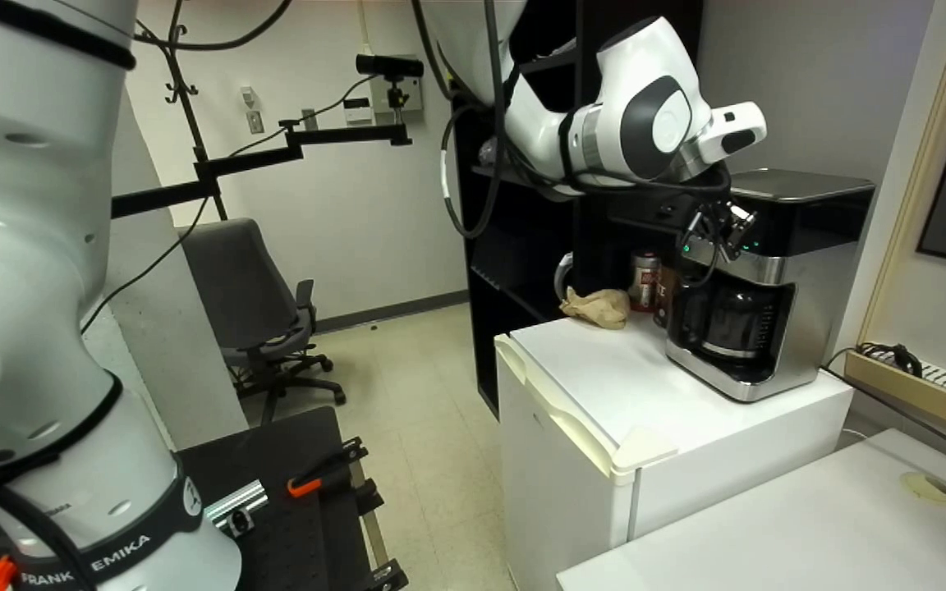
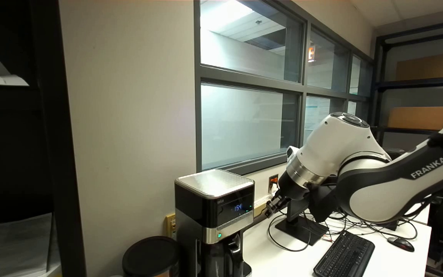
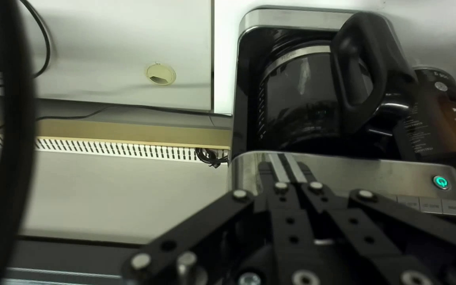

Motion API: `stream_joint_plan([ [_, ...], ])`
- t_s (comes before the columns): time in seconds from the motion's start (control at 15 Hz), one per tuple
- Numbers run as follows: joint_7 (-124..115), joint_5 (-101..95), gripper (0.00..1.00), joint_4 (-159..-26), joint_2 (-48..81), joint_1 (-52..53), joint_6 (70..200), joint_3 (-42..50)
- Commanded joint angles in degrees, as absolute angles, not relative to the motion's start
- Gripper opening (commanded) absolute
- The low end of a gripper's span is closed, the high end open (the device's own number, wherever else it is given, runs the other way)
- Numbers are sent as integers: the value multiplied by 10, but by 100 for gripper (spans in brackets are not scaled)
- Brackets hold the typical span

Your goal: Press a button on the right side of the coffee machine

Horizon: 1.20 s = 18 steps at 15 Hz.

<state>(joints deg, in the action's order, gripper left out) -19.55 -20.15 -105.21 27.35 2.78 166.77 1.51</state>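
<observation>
We hold our arm [image 2: 379, 196] bent, the wrist [image 2: 304, 173] slanting downward and the end effector [image 3: 287, 168] with its slim fingers [image 3: 278, 167] closed together.

"1:54" on coffee machine [image 2: 210, 215] display [image 2: 238, 207], "FRANKA" on arm [image 2: 379, 196], "EMIKA" on its base [image 1: 136, 484]

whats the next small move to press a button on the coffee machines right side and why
I'd probably ease the gripper slowly toward the front panel of the coffee machine: in the wrist view its closed fingers overlap the machine's left part, away from the lit power button, while an exterior view shows a gap between them and the panel.
</observation>
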Motion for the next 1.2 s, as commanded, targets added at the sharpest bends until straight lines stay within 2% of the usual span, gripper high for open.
stream_joint_plan([
  [0.0,-220,-223,0,-1007,310,55,1691,45],
  [1.13,-224,-209,0,-920,382,79,1683,65],
])
